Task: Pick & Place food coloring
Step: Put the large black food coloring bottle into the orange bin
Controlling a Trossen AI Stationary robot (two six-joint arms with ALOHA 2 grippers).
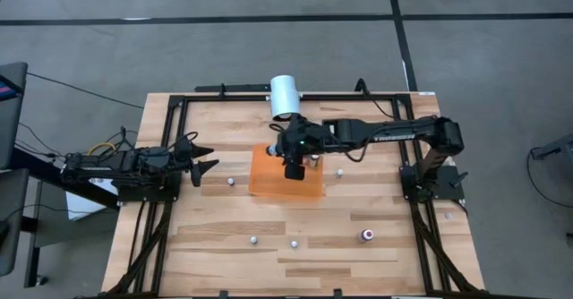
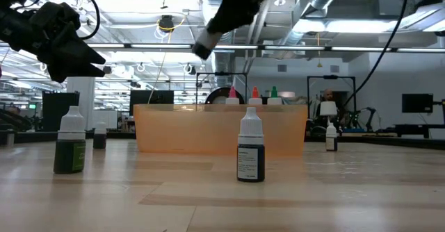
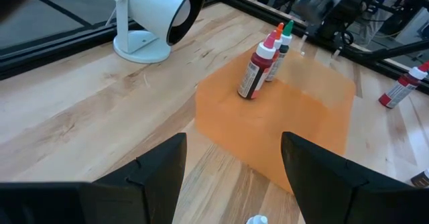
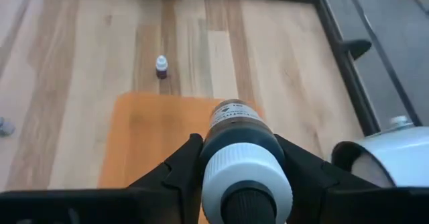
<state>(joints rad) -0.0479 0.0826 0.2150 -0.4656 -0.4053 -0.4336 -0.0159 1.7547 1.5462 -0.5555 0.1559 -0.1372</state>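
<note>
- Nearest me on the wooden table (image 1: 224, 236) stand loose food coloring bottles: a dark one with a white cap (image 2: 251, 153) front and centre in the low view, a green one (image 2: 70, 141) to its left, and a larger red-bodied one (image 1: 365, 235) towards the near right.
- I judge these bottles light, rigid plastic with smooth, slick labels. They are tall for their base, so a nudge would likely topple them. I'd grip across the round body below the cap, not on the tapering nozzle.
- At the left edge the left gripper (image 1: 204, 166) waits with its fingers spread wide and nothing between them, pointing towards the orange tray (image 1: 269, 184). Another bottle (image 1: 231, 182) stands between that gripper and the tray.
- Mid-table, the right gripper (image 1: 293, 168) hangs over the tray with a dark bottle (image 4: 238, 140) clamped between its fingers; I see it cap-end towards the wrist camera, the body squeezed from both sides. That hold looks sound, though a slick bottle could slip if eased too soon.
- In the tray's far part a red bottle (image 3: 257, 72) and two more just behind it stand upright, close together, so a new one needs setting down clear of them.
- Farthest, the white cylinder (image 1: 286, 95) on its stand sits beyond the tray.
</note>
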